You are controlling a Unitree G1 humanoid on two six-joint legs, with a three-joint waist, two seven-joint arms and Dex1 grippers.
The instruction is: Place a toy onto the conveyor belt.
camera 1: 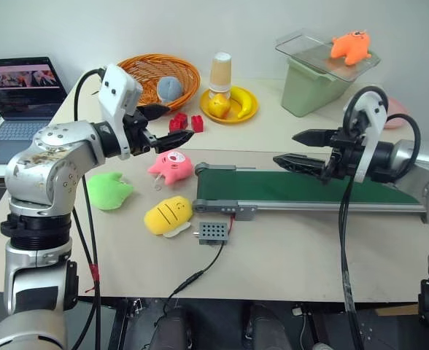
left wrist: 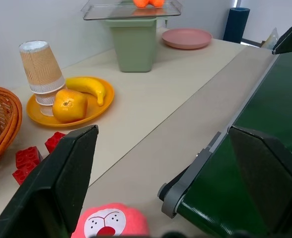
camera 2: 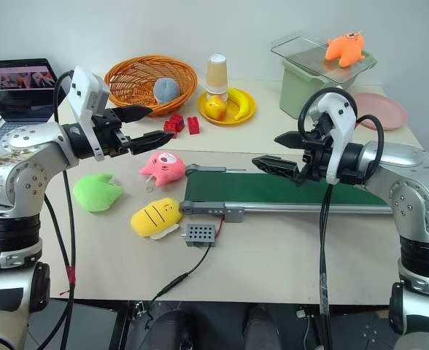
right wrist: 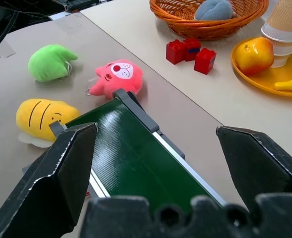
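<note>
A dark green conveyor belt (camera 1: 302, 187) in a grey frame runs across the table's right half. Three plush toys lie by its left end: a pink toy (camera 1: 171, 165) touching the frame's corner, a yellow toy (camera 1: 168, 216) in front of it, a green toy (camera 1: 109, 191) further left. My left gripper (camera 1: 164, 125) hovers open and empty above the pink toy (left wrist: 109, 225). My right gripper (camera 1: 302, 149) hangs open and empty over the belt's (right wrist: 136, 163) middle.
A small grey control box (camera 1: 212, 232) with a cable sits before the belt. Behind stand an orange basket (camera 1: 160, 79), red bricks (camera 1: 187, 122), a yellow fruit plate (camera 1: 230, 103) with a paper cup, a green bin (camera 1: 313, 84) topped by an orange toy (camera 1: 350, 46), a pink plate (camera 2: 379, 109), and a laptop (camera 1: 17, 98) at left.
</note>
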